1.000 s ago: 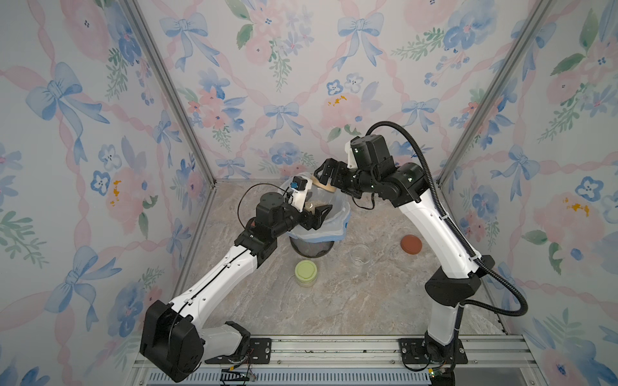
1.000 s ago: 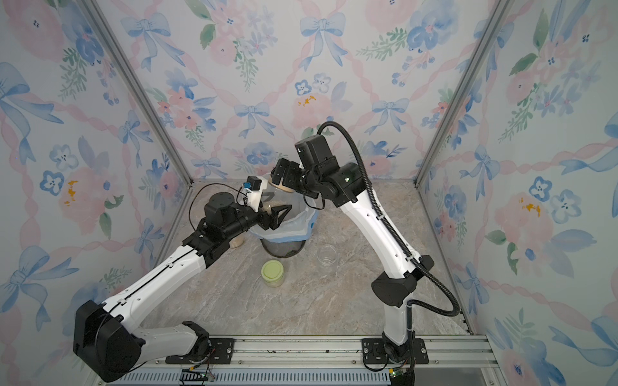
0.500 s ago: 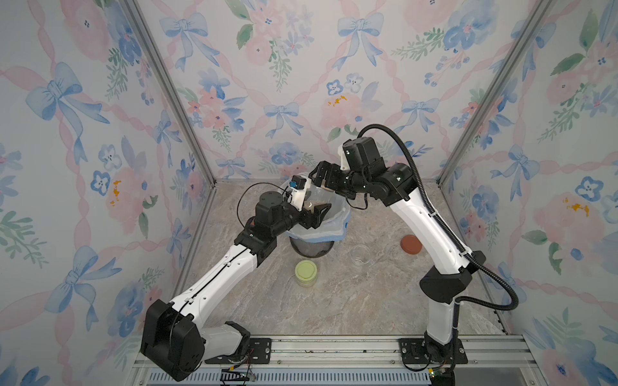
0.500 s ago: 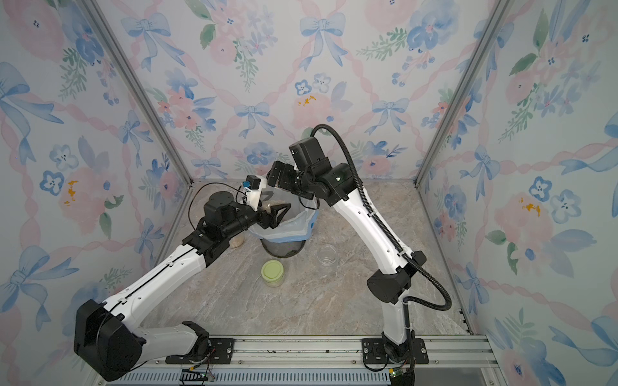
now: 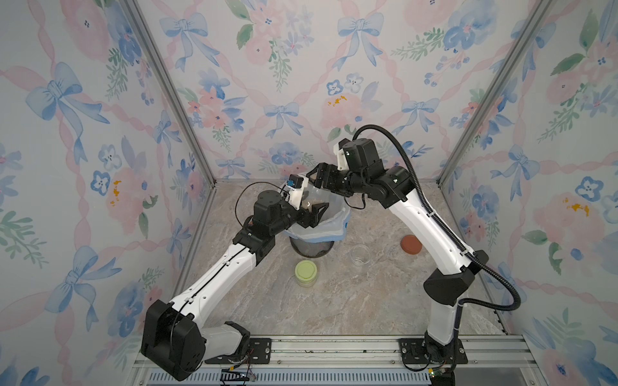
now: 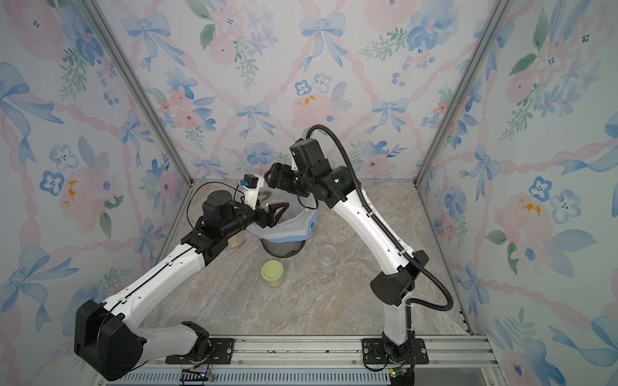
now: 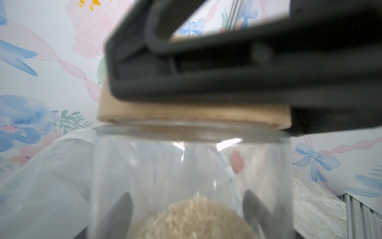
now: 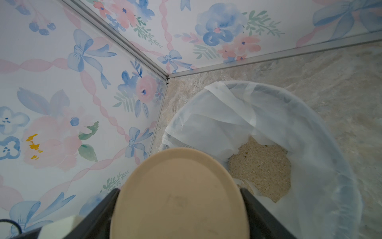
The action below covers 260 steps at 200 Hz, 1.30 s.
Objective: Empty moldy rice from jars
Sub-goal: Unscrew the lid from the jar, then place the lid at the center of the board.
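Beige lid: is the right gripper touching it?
Touching. The right wrist view shows the beige lid wedged between both fingers of the right gripper, no gap at either edge.

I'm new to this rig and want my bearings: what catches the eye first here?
Above the lined bin at the back of the table, the left pincer holds a glass jar of pale rice while the right pincer grips its beige lid. More rice already lies in the bin; a green-lidded jar stands in front of it.
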Motion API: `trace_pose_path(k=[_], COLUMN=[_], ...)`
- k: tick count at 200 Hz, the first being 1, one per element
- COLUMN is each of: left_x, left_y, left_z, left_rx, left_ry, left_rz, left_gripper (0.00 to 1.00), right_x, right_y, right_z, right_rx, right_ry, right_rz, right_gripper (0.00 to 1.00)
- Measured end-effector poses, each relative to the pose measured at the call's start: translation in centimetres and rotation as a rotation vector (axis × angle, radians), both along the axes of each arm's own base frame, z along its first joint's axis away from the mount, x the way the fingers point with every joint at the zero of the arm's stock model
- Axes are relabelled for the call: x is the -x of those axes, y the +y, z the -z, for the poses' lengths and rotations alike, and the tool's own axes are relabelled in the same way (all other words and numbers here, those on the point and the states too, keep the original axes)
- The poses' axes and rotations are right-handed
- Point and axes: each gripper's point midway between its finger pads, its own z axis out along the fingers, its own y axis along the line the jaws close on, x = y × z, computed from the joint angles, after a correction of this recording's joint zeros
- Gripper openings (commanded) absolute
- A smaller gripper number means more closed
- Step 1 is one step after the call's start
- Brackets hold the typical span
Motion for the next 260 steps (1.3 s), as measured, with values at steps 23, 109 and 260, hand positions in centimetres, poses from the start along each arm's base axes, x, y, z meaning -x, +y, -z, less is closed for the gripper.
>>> trace_pose_path(k=[23,109,260], left_x=[0.6,3.1,3.1], left_y=[-0.4,-0.3,0.5], left_z=[-0.3,-2.8,-4.2], left_rx=[0.019,0.097,0.119], left_ry=[0.005,-0.053,-0.102], left_rz=[0.035,0.107,0.106], left_gripper=[0.00,0.00,0.00], right_x=[0.5,-0.6,-7.2], right_y=[-0.7,-2.2,-12.6], right_z=[-0.2,-3.3,2.6], right_rx=[-0.081,-0.350,-0.008], right_ry=[-0.055,-0.225,-0.245], right_rz=[-0.067,-0.283,0.030], right_gripper=[0.44,0.38,0.37])
